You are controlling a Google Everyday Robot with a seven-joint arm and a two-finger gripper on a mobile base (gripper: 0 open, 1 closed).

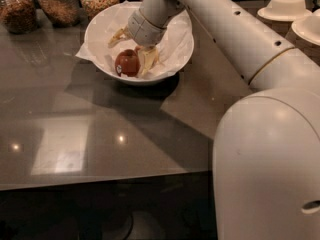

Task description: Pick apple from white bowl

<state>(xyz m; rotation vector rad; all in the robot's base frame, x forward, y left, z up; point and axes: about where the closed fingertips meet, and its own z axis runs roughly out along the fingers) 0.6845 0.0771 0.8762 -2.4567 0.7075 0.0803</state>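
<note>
- At the far left, three glass jars (59, 4) with brownish dry food stand in a row at the back edge of the table (75, 134). They are apart from the work and I think they play no part in it.
- The white bowl (89, 31) stands just right of the jars, near the back of the table. It is lined with crinkled white paper (172, 39), which hangs a little over the rim on the left.
- The apple (127, 62), deep red, lies inside this bowl on the paper, at the front part, low against the wall.
- The tool (132, 51) is down inside the bowl, directly over and beside the apple. Its two fingers are spread wide: one points to the lower left and the other touches the right side of the apple. It holds nothing yet. I judge it is placed this way so that the fingers can close around the fruit.
- The white arm (235, 29) comes in diagonally from the right and reaches over the bowl's rim.
- At the far right, pale paper bowls (285, 6) rest on the table, well apart from the white bowl.
- The table is dark, smooth and glossy, and it reflects small lights and one bright patch. The room behind is dim.
</note>
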